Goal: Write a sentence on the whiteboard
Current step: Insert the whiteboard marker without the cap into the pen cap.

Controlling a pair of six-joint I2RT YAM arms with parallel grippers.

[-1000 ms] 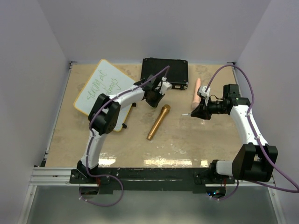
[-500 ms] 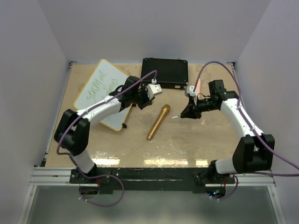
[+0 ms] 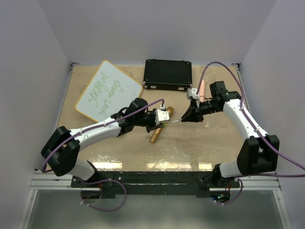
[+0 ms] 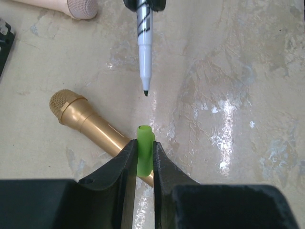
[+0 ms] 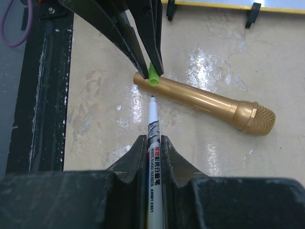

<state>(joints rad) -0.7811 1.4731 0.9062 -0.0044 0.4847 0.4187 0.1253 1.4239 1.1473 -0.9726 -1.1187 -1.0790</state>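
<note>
The tan table [image 3: 205, 143] carries a whiteboard [image 3: 108, 90] by its far-left corner, a black case [image 3: 168, 74] at the far edge, a gold mic [image 3: 155, 137] mid-table, and a pink mic [image 3: 202, 87] just right of the case.

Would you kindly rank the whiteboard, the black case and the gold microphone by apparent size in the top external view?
1. Flat white whiteboard with yellow-orange rim.
2. Black rectangular case, somewhat smaller.
3. Gold metal microphone, smallest, though the left arm hides part of it.

The left arm [image 3: 95, 130] and right arm [image 3: 245, 121] wear white shells between bulky black joints. A purple cable [image 3: 218, 63] loops along each. The left gripper [image 4: 143, 145] has matt black tapering fingers [image 4: 114, 176], possibly plastic.
</note>
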